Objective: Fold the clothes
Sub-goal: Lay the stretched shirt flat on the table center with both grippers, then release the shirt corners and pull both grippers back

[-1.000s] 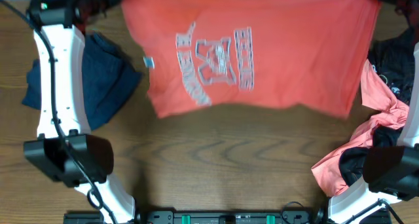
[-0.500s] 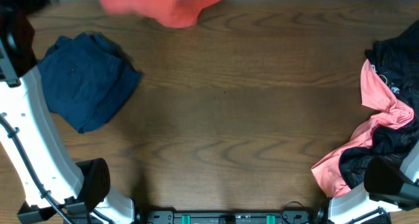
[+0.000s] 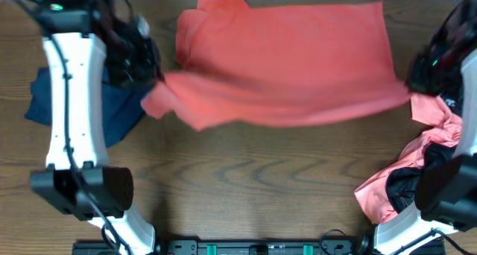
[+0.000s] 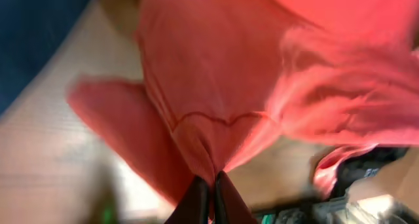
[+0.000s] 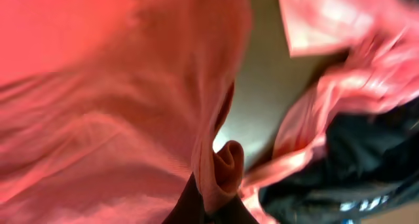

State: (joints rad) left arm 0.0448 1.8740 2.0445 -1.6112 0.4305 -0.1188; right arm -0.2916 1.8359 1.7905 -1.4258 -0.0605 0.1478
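Note:
A coral-red T-shirt (image 3: 283, 61) hangs stretched between my two grippers over the far half of the wooden table (image 3: 246, 173), plain side up. My left gripper (image 3: 153, 80) is shut on its left corner, seen in the left wrist view (image 4: 211, 188) pinching red cloth (image 4: 209, 99). My right gripper (image 3: 414, 83) is shut on the right corner; in the right wrist view (image 5: 213, 207) a rolled hem of the red shirt (image 5: 98, 99) sits between the fingers.
A folded navy garment (image 3: 112, 113) lies at the left, partly under my left arm. A heap of coral and black clothes (image 3: 425, 158) lies at the right edge, also in the right wrist view (image 5: 340, 139).
The shirt was flung up out of view and has come back down, now spread with its printed side hidden. Both arms swung away and back over the table.

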